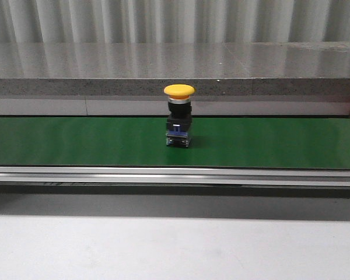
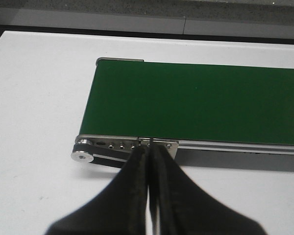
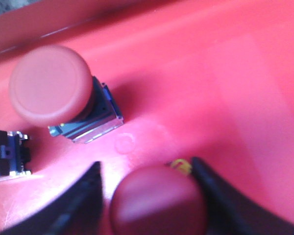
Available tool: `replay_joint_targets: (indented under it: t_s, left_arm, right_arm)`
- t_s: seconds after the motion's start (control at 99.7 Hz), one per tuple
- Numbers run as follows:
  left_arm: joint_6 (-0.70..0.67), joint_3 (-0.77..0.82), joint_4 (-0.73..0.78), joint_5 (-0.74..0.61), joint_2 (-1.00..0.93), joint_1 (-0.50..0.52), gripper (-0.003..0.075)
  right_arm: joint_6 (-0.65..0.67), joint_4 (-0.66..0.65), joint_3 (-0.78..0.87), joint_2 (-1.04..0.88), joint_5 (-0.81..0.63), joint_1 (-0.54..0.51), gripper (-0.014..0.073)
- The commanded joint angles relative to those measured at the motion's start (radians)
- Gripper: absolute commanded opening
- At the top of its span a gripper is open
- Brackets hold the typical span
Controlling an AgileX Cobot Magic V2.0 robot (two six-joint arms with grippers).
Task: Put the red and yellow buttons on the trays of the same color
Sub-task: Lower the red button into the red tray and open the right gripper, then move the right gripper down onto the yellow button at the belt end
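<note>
Sorting is partly done: one red button (image 3: 71, 95) already lies in the red tray (image 3: 225, 73). Right pincer (image 3: 147, 196), open, straddles a second red button (image 3: 159, 208) there. Yellow button (image 1: 179, 115) stands mid-belt (image 1: 76, 143), unplaced. Left pincer (image 2: 149, 161) is closed, empty.

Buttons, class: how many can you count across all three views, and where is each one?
4, perhaps more out of frame. A yellow button stands upright on the green belt. In the red tray: one red button, one between the right gripper's fingers, one partly cut off.
</note>
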Motion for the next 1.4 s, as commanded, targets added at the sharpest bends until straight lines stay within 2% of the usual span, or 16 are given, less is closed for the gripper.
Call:
replay_joint_targets:
  t_s: [0.0,0.05,0.09,0.421,0.662,0.822,0.963,1.073,1.243,1.394]
  left_arm:
    - [0.001,-0.028,-0.007,-0.068,0.005,-0.008,-0.0019]
    - [0.001,-0.028,-0.007,-0.068,0.005,-0.008,-0.0019]
    - [0.001,-0.028,-0.007,-0.068,0.005,-0.008,-0.0019]
    - [0.001,-0.028,-0.007,-0.068,0.005,-0.008,-0.0019]
    - [0.001,-0.028,-0.007,-0.068,0.005,-0.008,-0.0019]
    - [0.001,-0.028,-0.007,-0.068,0.005,-0.008,-0.0019]
    - [0.001,-0.028,-0.007,-0.068,0.005,-0.008,-0.0019]
    - [0.001,-0.028,-0.007,-0.068,0.005,-0.008,-0.0019]
    - [0.001,-0.028,-0.007,-0.068,0.005,-0.008,-0.0019]
    - [0.001,-0.028,-0.007,-0.068,0.005,-0.008,-0.0019]
  right_arm:
    - [-0.002,0.02,-0.035,-0.074,-0.038,-0.007,0.0597]
    - [-0.002,0.02,-0.035,-0.087,-0.035,-0.007,0.0649]
    - [-0.002,0.02,-0.035,-0.1,-0.032,-0.007,0.0658]
    - [-0.003,0.02,-0.025,-0.305,0.076,-0.004,0.0656]
    - [-0.027,0.02,0.144,-0.528,0.128,0.061,0.0656]
    - [-0.096,0.02,0.281,-0.657,0.139,0.185,0.0656]
    - [-0.205,0.02,0.297,-0.68,0.309,0.343,0.0656]
    - [-0.234,0.02,0.297,-0.67,0.391,0.474,0.0656]
    - [-0.241,0.02,0.297,-0.639,0.423,0.628,0.0656]
    - [-0.247,0.02,0.296,-0.581,0.402,0.715,0.0656]
